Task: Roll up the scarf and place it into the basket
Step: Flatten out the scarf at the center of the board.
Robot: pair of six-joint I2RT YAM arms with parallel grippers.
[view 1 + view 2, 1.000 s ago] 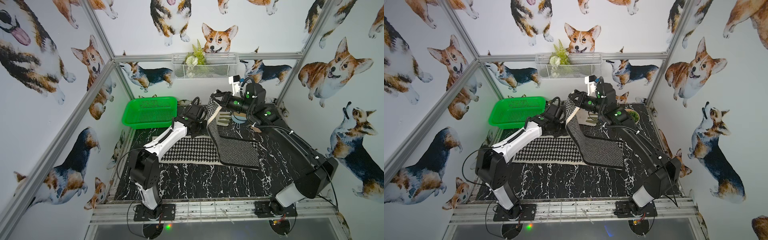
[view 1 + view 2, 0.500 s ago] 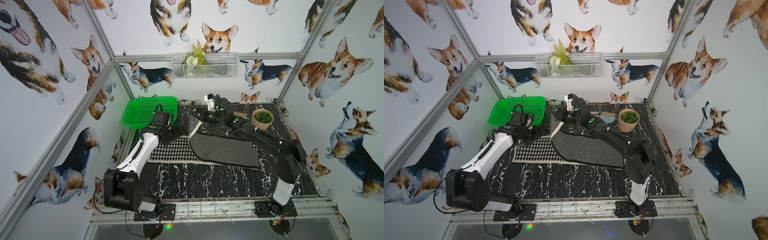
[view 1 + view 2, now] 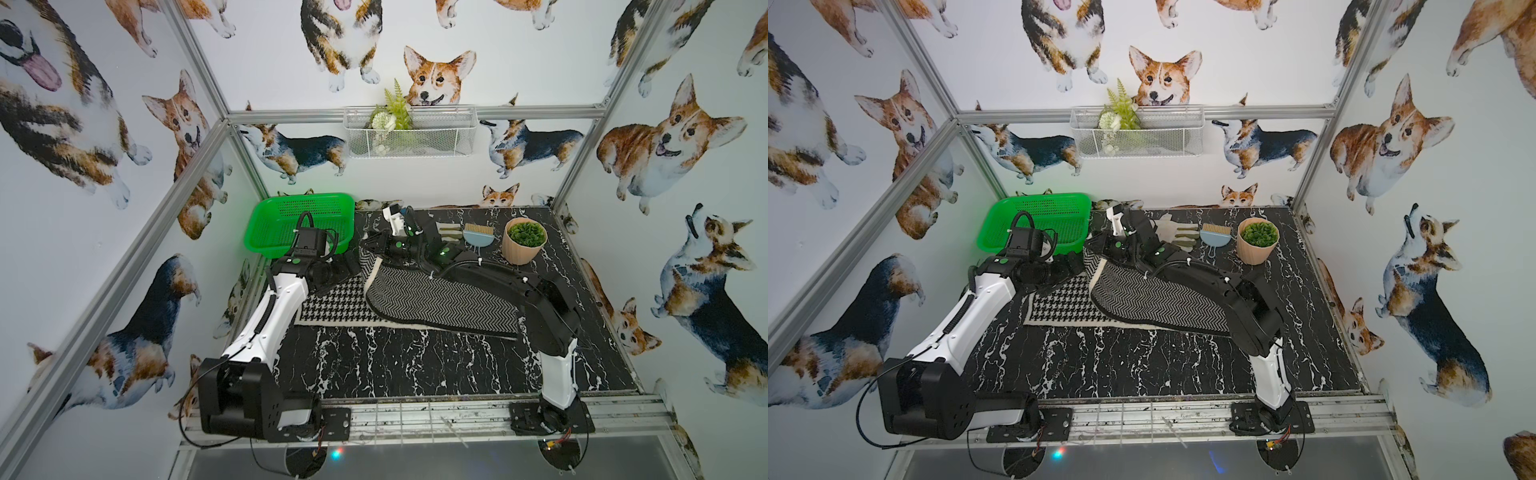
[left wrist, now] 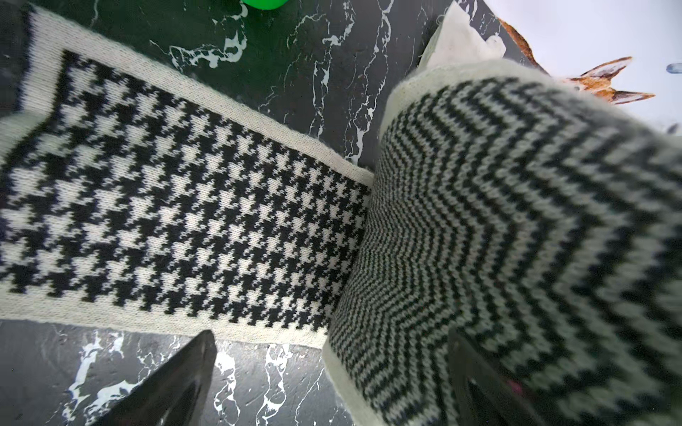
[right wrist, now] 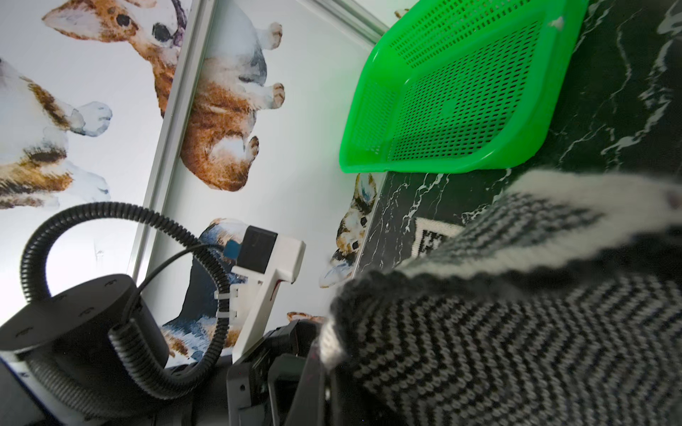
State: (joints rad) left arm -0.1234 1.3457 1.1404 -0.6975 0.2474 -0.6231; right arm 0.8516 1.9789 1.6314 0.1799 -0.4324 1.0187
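Beside the basket (image 3: pixel 286 214), the right gripper (image 3: pixel 369 246) pinches the scarf (image 3: pixel 436 297) (herringbone up). There too, the left gripper (image 3: pixel 348 269) stands spread.

The right gripper (image 3: pixel 371 246) has carried the end of the scarf (image 3: pixel 436 299) down and closer to the basket (image 3: pixel 266 249), laying more herringbone over houndstooth. The left gripper (image 3: pixel 347 270) has pulled back beside the basket.

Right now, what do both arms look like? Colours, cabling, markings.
Left arm: long white link, black joints and base, green dot, black corrugated cable loop at the wrist, black fingers. Right arm: black upper links, white lower link, green dots, white zip ties on its cable, white camera bracket.
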